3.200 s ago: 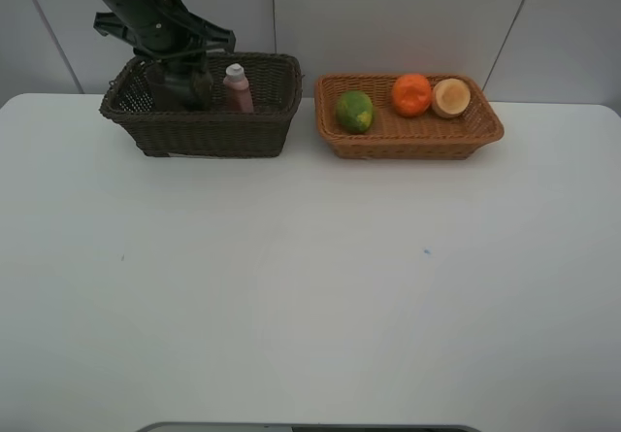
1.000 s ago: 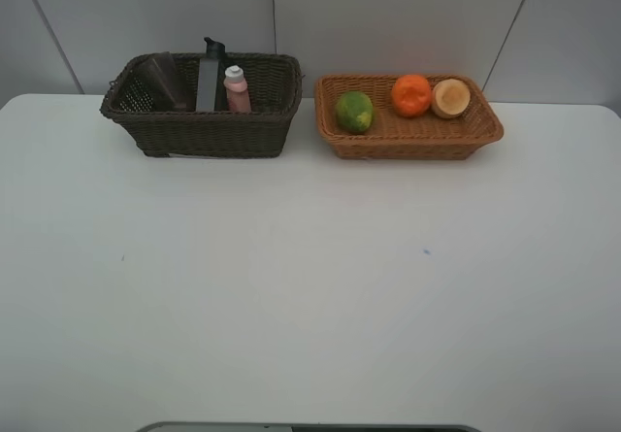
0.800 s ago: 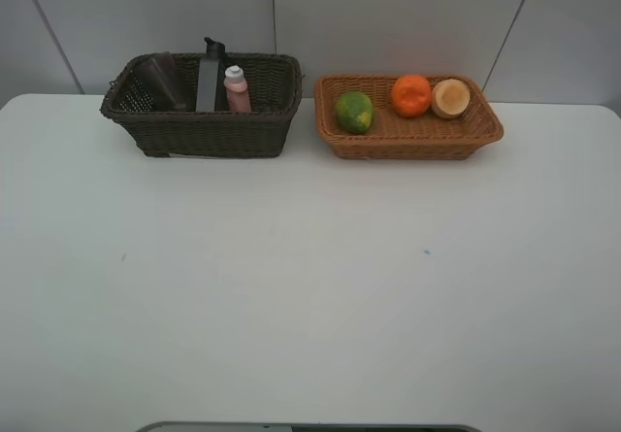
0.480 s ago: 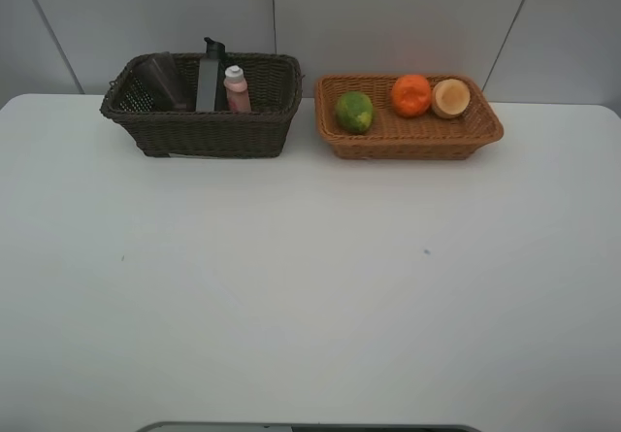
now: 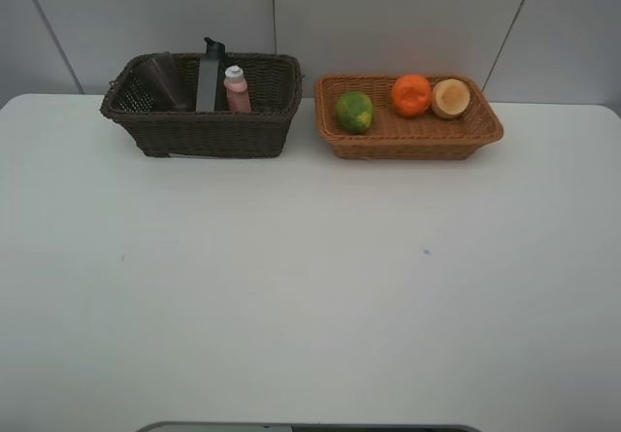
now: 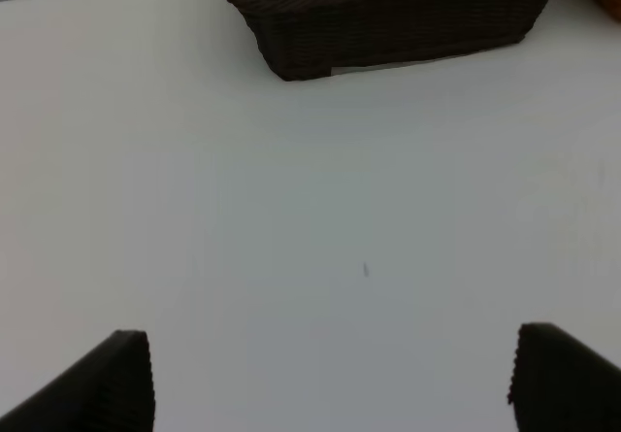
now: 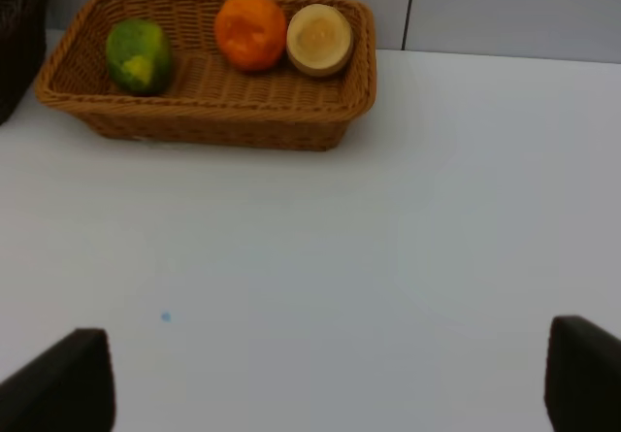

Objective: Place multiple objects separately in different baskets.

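The dark brown basket (image 5: pixel 209 133) stands at the back left and holds the translucent cup (image 5: pixel 163 81), the black pump bottle (image 5: pixel 209 75) and the small pink bottle (image 5: pixel 236 89). It also shows in the left wrist view (image 6: pixel 388 29). The orange-tan basket (image 5: pixel 408 143) at the back right holds the green-yellow fruit (image 5: pixel 354 111), the orange (image 5: pixel 411 94) and the peach-like fruit (image 5: pixel 451 97); the right wrist view shows the basket (image 7: pixel 209 116) and the same fruits. My left gripper (image 6: pixel 330 379) and right gripper (image 7: pixel 330 374) are open and empty over bare table, out of the high view.
The white table (image 5: pixel 310 286) spreads in front of both baskets. A grey panelled wall (image 5: pixel 388 15) stands right behind them. A small blue mark (image 5: pixel 426 251) lies on the table's right half.
The left arm, which reached into the dark basket 3.2 s ago, has left the high view; the black pump bottle stands there now. Nothing moved in the last second.
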Available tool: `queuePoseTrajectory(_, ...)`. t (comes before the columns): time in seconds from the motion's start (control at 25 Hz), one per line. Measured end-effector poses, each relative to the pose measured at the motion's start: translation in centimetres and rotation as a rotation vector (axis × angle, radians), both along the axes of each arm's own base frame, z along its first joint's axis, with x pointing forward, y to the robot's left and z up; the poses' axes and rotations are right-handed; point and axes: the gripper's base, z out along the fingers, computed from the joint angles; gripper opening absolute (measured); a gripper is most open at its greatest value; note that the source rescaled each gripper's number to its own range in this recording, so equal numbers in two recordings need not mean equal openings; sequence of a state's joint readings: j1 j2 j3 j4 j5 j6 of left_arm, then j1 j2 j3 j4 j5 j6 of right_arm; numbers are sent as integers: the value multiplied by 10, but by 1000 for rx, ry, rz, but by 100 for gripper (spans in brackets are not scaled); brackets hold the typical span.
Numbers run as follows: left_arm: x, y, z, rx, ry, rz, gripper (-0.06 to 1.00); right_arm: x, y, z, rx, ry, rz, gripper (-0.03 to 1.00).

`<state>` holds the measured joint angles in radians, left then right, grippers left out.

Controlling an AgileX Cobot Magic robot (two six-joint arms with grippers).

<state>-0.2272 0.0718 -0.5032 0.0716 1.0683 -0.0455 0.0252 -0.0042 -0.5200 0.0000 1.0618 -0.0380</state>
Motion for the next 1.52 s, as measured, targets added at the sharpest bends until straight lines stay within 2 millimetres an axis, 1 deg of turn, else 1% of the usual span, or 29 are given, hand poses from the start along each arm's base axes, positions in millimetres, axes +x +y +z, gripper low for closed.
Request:
queuePoseTrajectory(0.4,0,-1,0,-19,3,-8,95,0,0,0,0,0,0,88)
queuePoseTrajectory(0.64,-11,1,0,-38,-65,-7,95,0,0,0,0,0,0,88)
queuePoseTrajectory(0.88,-12,1,0,-41,-73,-4,95,0,0,0,0,0,0,88)
queuePoseTrajectory(0.96,-12,1,0,-40,-73,17,95,0,0,0,0,0,0,88)
queuePoseTrajectory(1.2,-13,0,0,-35,-76,152,95,0,0,0,0,0,0,88)
queuePoseTrajectory(1.52,-13,0,0,-34,-77,185,95,0,0,0,0,0,0,88)
